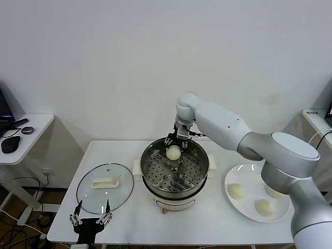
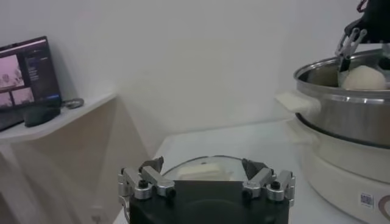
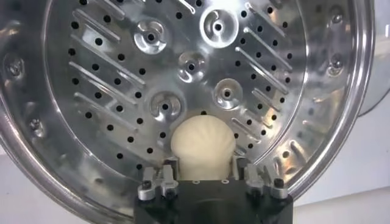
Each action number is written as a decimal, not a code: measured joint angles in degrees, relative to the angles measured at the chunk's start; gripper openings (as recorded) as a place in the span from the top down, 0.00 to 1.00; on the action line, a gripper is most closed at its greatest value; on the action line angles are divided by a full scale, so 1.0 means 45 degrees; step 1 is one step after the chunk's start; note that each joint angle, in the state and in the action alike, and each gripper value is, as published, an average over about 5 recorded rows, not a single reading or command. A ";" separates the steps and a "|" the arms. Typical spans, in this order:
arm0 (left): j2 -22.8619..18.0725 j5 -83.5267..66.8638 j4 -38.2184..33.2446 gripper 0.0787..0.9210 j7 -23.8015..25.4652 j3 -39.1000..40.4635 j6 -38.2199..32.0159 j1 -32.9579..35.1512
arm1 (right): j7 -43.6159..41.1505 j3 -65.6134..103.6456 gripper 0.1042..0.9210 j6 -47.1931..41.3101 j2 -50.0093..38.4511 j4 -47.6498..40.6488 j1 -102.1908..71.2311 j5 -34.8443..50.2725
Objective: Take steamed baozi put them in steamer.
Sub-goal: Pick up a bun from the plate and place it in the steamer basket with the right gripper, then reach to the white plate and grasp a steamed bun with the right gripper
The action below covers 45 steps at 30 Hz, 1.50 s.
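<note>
My right gripper [image 1: 174, 147], opening around a steamed baozi [image 3: 202, 148], has released it on the steamer [image 1: 199, 168] tray's far side; left gripper [image 1: 91, 220] waits wide open.

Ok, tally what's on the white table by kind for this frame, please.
Steamed baozi: 4, one just released by the right gripper in the steamer, three on the plate
Steamer: 1
Glass lid: 1
Plate: 1
Total: 7
</note>
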 measured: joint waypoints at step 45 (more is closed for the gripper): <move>0.0315 -0.0563 -0.0130 0.12 0.0532 0.0013 0.0506 0.0026 | -0.2976 -0.0064 0.12 -1.5624 -1.0388 0.8501 -0.1196 0.5936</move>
